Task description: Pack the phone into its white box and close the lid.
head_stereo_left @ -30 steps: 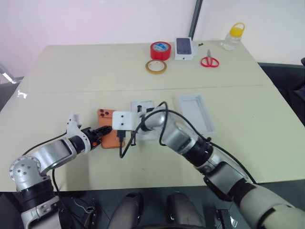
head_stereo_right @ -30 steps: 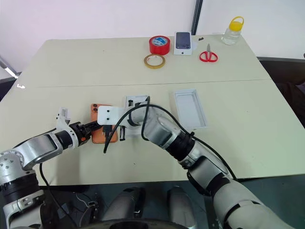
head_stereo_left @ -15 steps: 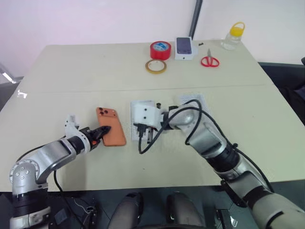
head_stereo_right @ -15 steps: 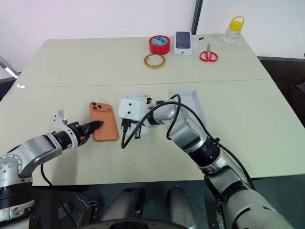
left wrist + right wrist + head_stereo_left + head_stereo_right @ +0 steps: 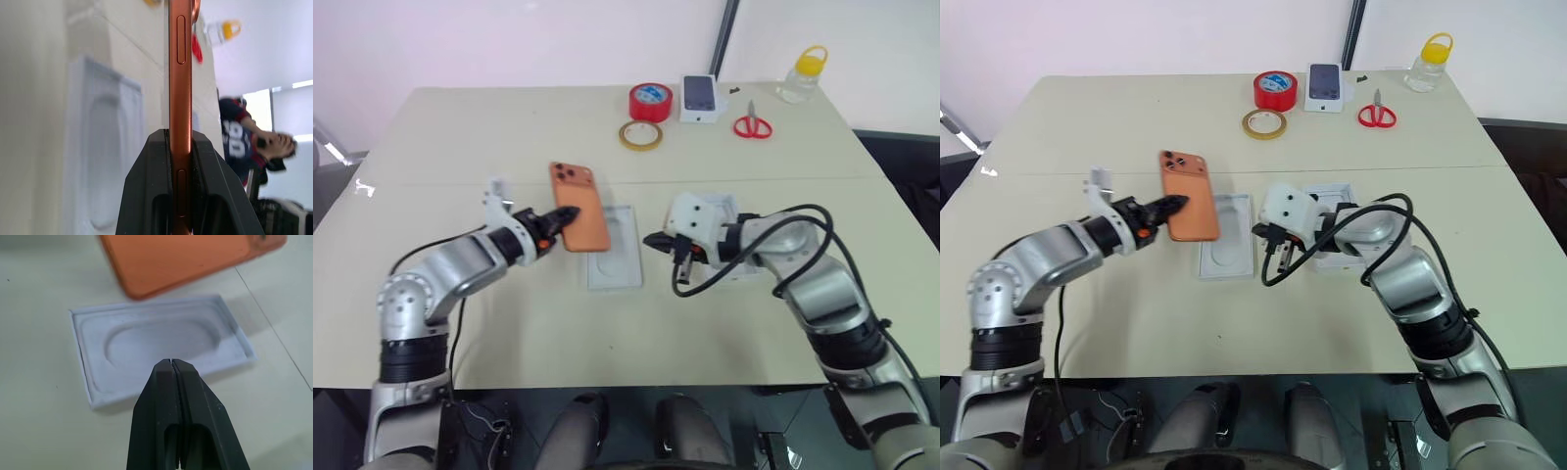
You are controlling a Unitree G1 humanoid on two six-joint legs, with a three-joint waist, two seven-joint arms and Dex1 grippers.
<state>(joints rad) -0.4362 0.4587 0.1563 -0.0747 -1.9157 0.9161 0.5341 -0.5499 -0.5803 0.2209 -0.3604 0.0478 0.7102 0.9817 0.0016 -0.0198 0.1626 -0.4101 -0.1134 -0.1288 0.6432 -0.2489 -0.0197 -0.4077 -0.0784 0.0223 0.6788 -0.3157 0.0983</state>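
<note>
Left claw (image 5: 558,217) is clamped on the phone (image 5: 579,206); right claw (image 5: 653,239) is pinched together, empty. Carry it level toward the white box (image 5: 613,247) at its five o'clock, aligning edges before you release.

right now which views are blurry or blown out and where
Left wrist view: the phone edge is sharp between the black fingers, the white tray beside it is soft, and the window behind is blown out. Right wrist view: the near fingers are sharp, the tray slightly soft. Head views: even light, faint shadows.
</note>
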